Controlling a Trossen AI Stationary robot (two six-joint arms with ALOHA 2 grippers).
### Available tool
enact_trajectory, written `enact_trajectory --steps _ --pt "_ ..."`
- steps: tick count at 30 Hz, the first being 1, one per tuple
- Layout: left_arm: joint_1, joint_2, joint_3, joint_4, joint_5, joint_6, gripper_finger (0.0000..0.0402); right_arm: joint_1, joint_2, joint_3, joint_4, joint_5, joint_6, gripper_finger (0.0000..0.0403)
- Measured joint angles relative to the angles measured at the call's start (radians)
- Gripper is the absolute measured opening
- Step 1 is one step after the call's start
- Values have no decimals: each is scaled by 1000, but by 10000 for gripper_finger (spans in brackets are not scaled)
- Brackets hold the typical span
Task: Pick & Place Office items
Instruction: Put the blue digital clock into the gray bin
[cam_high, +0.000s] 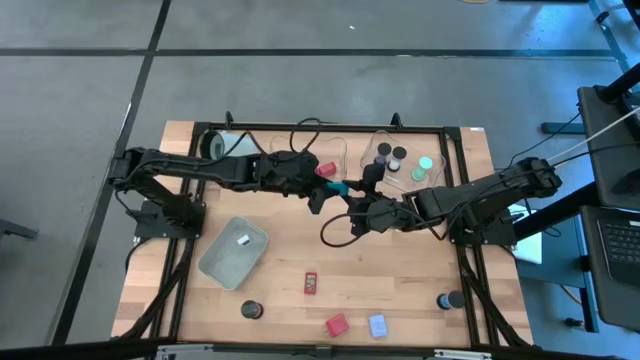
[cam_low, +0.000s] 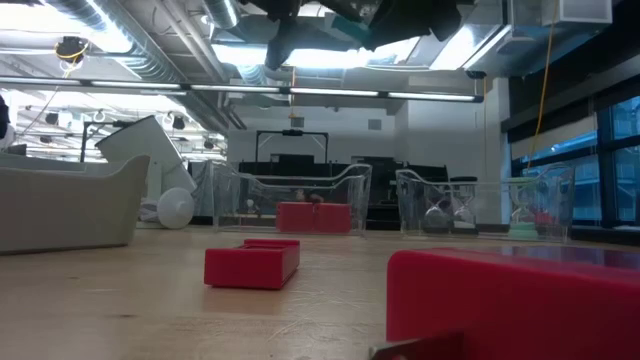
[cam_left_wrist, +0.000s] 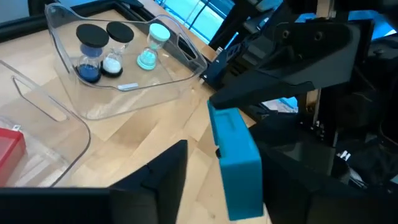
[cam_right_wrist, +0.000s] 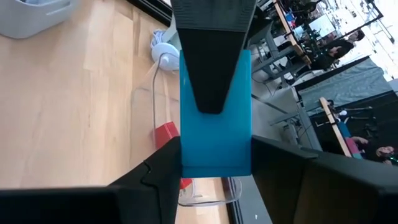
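A teal piece (cam_high: 339, 187) hangs above the table's middle, and my two grippers meet at it. My right gripper (cam_right_wrist: 214, 163) comes from the table's right and is shut on it. My left gripper (cam_left_wrist: 227, 158) comes from the left and is open, with its fingers on either side of the piece's free end (cam_left_wrist: 236, 143). Bare wood shows between one finger and the piece. Other office items lie near the front edge: a red box (cam_high: 311, 283), a red block (cam_high: 336, 324), a blue block (cam_high: 377, 325) and two black cylinders (cam_high: 251, 310). My right gripper pinches the teal piece by its two narrow long sides (cam_right_wrist: 214, 149) between its two fingers. It comes slanting down from the table's right, with the fingers along the piece. The piece sticks out ahead of the fingers, clear of the table. My left gripper has one finger (cam_right_wrist: 211, 68) over the piece's broad face; whether it touches I cannot tell.
Two clear trays stand at the far edge: one (cam_high: 330, 160) holds a red block, the other (cam_high: 400, 160) black-capped pieces and a mint-green one. A grey-blue tray (cam_high: 235, 250) with a small card sits front left. A white cylinder (cam_high: 222, 145) lies far left.
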Motion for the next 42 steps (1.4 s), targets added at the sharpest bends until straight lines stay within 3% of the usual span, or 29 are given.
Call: enact_trajectory --steps 11,18,23,26,30,34,38,42 --pt "1 0 0 1 33 -5 62 -23 0 0 -1 8 -13 162" --pt "1 0 0 2 32 6 61 -24 0 0 0 4 -28 182" --pt "0 0 0 -2 36 24 61 -24 0 0 -10 -8 -29 222" --pt "0 0 0 -3 46 23 61 -24 0 0 -37 -71 -10 254" --pt "-2 0 -2 -24 71 22 61 -24 -16 2 -107 -194 83 298" --pt "1 -1 -2 -67 56 41 62 -24 -49 0 -227 -227 197 328" --pt "-1 -1 -2 -212 61 37 62 -31 -99 0 -350 -323 367 334" --pt "-16 -1 -2 -396 151 -18 62 -34 -123 0 -439 -401 499 325"
